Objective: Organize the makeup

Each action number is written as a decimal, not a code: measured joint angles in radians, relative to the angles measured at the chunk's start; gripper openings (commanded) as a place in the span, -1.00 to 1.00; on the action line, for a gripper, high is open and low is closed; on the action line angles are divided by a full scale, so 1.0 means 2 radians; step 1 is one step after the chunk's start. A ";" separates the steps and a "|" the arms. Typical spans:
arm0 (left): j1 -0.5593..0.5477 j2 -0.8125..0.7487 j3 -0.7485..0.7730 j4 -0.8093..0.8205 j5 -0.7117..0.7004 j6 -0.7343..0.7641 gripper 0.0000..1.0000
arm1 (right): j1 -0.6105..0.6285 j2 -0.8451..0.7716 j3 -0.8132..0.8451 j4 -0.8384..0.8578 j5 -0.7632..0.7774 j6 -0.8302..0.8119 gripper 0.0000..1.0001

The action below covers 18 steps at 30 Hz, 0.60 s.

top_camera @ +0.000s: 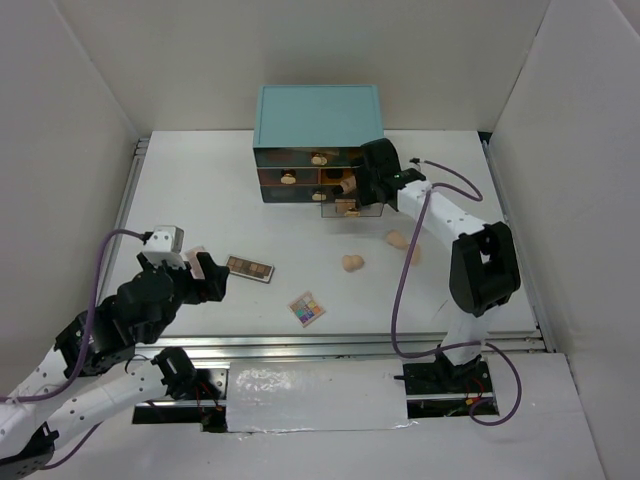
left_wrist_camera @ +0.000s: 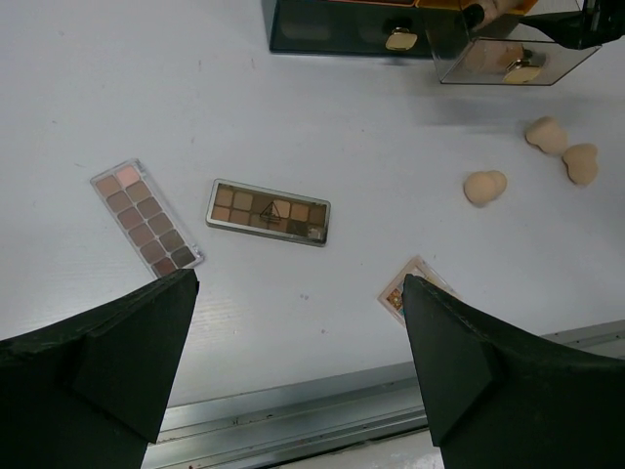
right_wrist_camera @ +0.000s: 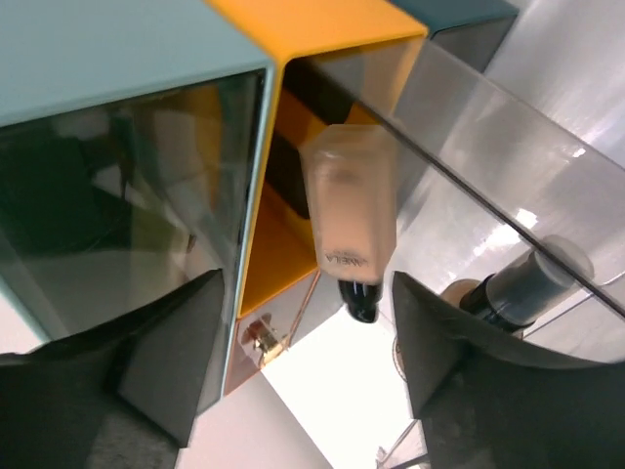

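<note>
Teal was the chest of drawers point(top_camera: 320, 115) at the far side of the table point(top_camera: 200, 180), and my right gripper point(right_wrist_camera: 308, 283) was up against its front, beside a clear drawer point(left_wrist_camera: 508, 59) that stood pulled out. Its fingers point(right_wrist_camera: 176, 362) were well apart and clamped nothing. A frosted beige bottle point(right_wrist_camera: 350, 215) with a black cap lay just ahead of the gap, inside an orange-lined opening; whether one finger brushed it I could not tell. Through the clear wall a dark-capped tube point(right_wrist_camera: 527, 283) showed.

My left gripper point(left_wrist_camera: 301, 283) hung over the near left of the table, spread wide and empty. Below it lay the pink-and-brown palette point(left_wrist_camera: 146, 217) and, just beside it but apart, the brown palette point(left_wrist_camera: 269, 212). The square palette point(left_wrist_camera: 405, 288) lay nearer, partly hidden behind one of my fingers. Towards the chest sat a lone sponge point(left_wrist_camera: 484, 187), with a second sponge point(left_wrist_camera: 547, 135) and a third sponge point(left_wrist_camera: 581, 163) close together beyond it.
</note>
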 measured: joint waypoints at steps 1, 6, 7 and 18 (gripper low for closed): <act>0.000 0.000 0.000 0.000 0.000 0.000 0.99 | 0.000 0.000 0.001 0.002 -0.005 -0.006 0.62; 0.000 0.002 0.000 0.000 0.004 0.001 0.99 | 0.000 -0.007 0.011 0.010 -0.018 -0.040 0.49; 0.000 0.002 0.000 0.000 0.005 0.001 0.99 | 0.000 -0.013 0.010 0.012 -0.019 -0.048 0.37; 0.000 -0.015 0.000 0.000 0.003 0.000 0.99 | 0.000 -0.277 -0.242 0.154 -0.039 -0.134 -1.00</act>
